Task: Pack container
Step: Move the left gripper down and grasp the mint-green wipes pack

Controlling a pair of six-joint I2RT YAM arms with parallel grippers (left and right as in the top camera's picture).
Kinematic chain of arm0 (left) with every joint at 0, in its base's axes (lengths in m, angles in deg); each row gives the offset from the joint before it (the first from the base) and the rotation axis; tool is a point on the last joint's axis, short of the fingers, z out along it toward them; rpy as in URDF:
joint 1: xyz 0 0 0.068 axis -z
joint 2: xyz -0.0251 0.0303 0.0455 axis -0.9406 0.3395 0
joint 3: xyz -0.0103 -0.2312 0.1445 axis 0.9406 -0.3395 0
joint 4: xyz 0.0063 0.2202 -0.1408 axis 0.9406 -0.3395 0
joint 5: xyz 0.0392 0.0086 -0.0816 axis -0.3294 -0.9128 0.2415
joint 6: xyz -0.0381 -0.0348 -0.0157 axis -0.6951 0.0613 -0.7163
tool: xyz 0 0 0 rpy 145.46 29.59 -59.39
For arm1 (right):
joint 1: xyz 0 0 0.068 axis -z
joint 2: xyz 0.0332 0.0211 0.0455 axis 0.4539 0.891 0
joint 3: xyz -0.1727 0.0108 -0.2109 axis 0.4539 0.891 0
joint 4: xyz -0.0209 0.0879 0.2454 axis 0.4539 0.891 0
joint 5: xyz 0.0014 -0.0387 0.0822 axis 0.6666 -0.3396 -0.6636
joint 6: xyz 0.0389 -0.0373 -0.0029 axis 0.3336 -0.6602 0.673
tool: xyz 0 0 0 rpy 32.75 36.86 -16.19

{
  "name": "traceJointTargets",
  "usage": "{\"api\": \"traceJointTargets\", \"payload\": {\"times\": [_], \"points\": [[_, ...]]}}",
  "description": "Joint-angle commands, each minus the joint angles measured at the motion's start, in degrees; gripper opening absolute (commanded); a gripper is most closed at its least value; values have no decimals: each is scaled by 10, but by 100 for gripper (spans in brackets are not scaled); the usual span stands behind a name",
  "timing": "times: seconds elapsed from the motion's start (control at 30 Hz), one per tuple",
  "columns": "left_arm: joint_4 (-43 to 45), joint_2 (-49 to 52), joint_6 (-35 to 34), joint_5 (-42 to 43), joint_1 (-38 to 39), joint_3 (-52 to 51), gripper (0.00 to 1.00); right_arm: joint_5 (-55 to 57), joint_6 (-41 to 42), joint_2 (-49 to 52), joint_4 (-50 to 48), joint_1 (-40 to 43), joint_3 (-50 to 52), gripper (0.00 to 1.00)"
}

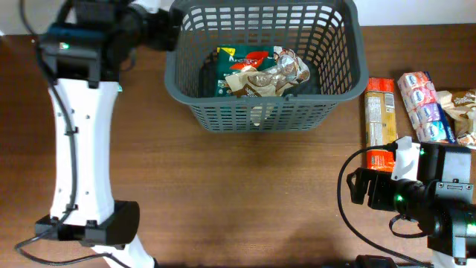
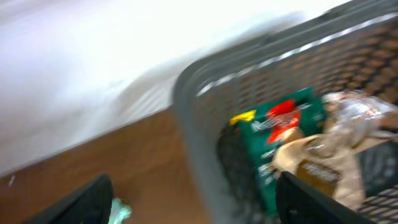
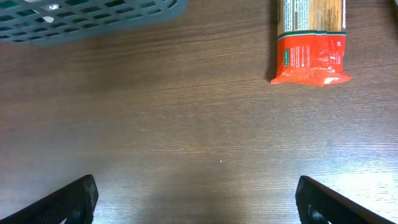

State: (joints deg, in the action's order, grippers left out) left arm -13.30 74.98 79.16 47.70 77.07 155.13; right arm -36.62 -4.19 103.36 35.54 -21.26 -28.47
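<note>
Dark brown wood-grain table (image 1: 245, 186); white wall (image 2: 93, 62) past its far edge; soft glare on wood.

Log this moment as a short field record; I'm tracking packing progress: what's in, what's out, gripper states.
container: grey slotted basket, far middle of table
inside: green pack, crumpled tan wrappers
outside: orange-ended pack, pink-and-blue pack, tan bag, all to its right
left gripper: open, empty, by the container's left rim
right gripper: open, empty, over bare table near the orange-ended pack
</note>
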Motion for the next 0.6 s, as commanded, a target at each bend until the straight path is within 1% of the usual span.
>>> {"api": "traceJointTargets", "payload": {"times": [0.0,0.1,0.13,0.2,0.27,0.3,0.4,0.47,0.57], "points": [[-10,22,11,-7,-54,-18,78,-9,0,-1,0,-5,-7,99],[-12,41,28,-7,-89,-28,78,-9,0,-1,0,-5,-7,99],[-18,63,47,-6,-111,-31,78,-9,0,-1,1,-5,-7,100],[-23,87,65,-7,-124,-32,77,-9,0,-1,3,-5,-7,99],[-25,113,68,-14,-135,-35,77,-9,0,-1,4,-5,-7,99],[-30,141,69,-45,-141,-35,76,-9,0,-1,4,-5,-7,99],[-45,181,72,-114,-151,-35,76,-9,0,-1,4,-5,-7,99],[-54,207,97,-134,-158,-35,76,-9,0,-1,4,-5,-7,99],[-60,233,128,-137,-169,-35,75,-9,0,-1,9,-5,-7,99]]}}
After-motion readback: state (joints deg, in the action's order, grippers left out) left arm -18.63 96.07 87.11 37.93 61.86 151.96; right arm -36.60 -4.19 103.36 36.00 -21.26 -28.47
